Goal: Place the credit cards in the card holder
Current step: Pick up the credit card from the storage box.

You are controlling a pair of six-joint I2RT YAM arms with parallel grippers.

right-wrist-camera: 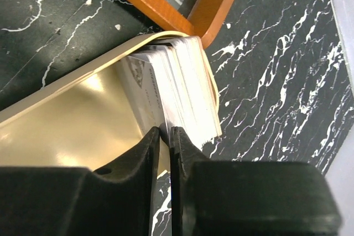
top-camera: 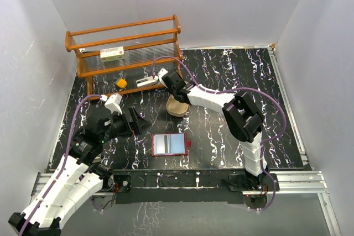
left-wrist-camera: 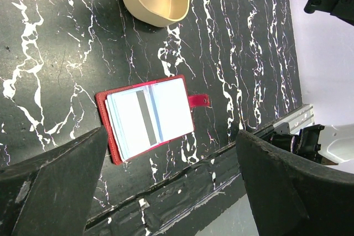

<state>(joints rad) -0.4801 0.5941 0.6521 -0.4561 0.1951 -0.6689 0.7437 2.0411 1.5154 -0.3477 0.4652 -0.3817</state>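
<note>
Overhead, the right gripper's own fingertips are lost behind its wrist near the middle of the frame. The tan tray [top-camera: 176, 109] under that arm shows only as a partial oval, with its contents out of sight. The right wrist view fills this in. The credit cards [right-wrist-camera: 182, 87] stand on edge as a pale stack in the tray's far end, at upper centre of that frame. They lean against the rim beside an orange leg of the wooden rack [right-wrist-camera: 166, 9]. The print on the cards is too blurred to read, and their number cannot be counted. The right gripper [right-wrist-camera: 165, 131] has its jaws drawn to a thin slit, and the lower edge of one card on the stack's left side runs into it. The rest of the tray floor is bare and glossy.

The card holder [left-wrist-camera: 149, 117] lies open and flat on the black marbled tabletop [left-wrist-camera: 55, 53], at centre in the left wrist view, with its red snap tab pointing right. Its pale inside carries a dark stripe, and whether that is a card or a pocket cannot be told. The left gripper [left-wrist-camera: 171, 134] hangs above it with its jaws spread wide and nothing between them. Both fingers are cut off at the bottom corners.
</note>
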